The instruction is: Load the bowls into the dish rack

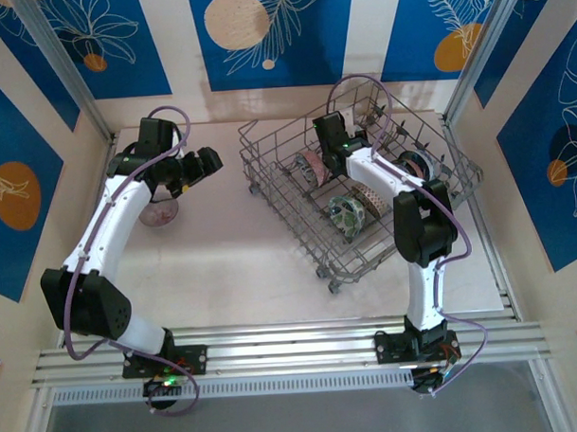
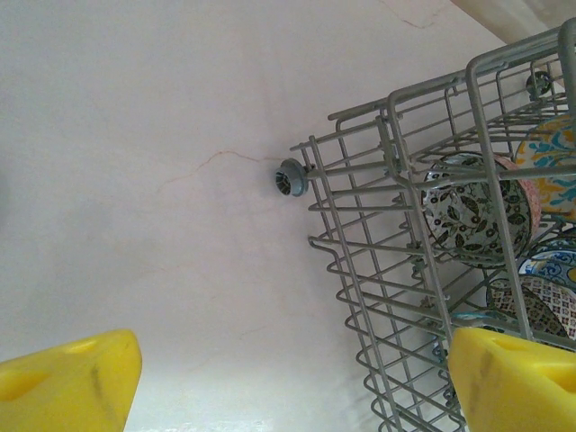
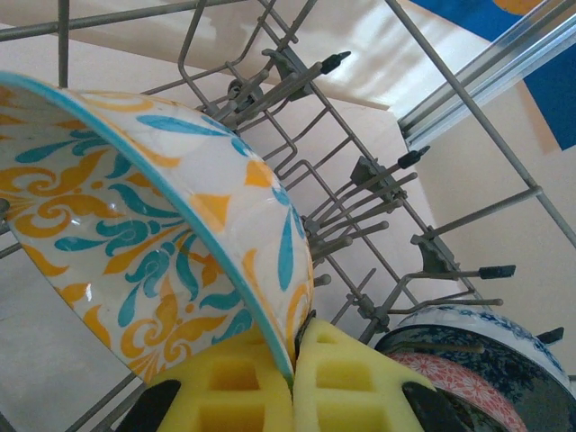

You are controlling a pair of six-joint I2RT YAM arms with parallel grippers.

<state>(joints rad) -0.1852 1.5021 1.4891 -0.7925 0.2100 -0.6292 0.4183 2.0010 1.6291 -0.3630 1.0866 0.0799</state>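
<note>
While the right gripper (image 3: pixel 295 360) is clamped on the rim of a yellow-and-teal bowl (image 3: pixel 153 225) inside the dish rack (image 1: pixel 268 179), the bowl stands tilted on edge, opening sideways. The left gripper (image 2: pixel 297 378) hangs wide open and empty above the worktop (image 2: pixel 135 135), beside the rack.

Bright, even, diffuse light; shadows stay soft.
Left wrist view: the table (image 2: pixel 180 135) glares pale at 6 o'clock, and the yellow pads (image 2: pixel 513 378) at 5 and 7 o'clock look slightly soft-focused.

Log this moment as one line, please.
left gripper open over table | right gripper shut on orange-teal bowl in dish rack | pinkish bowl on table
</note>
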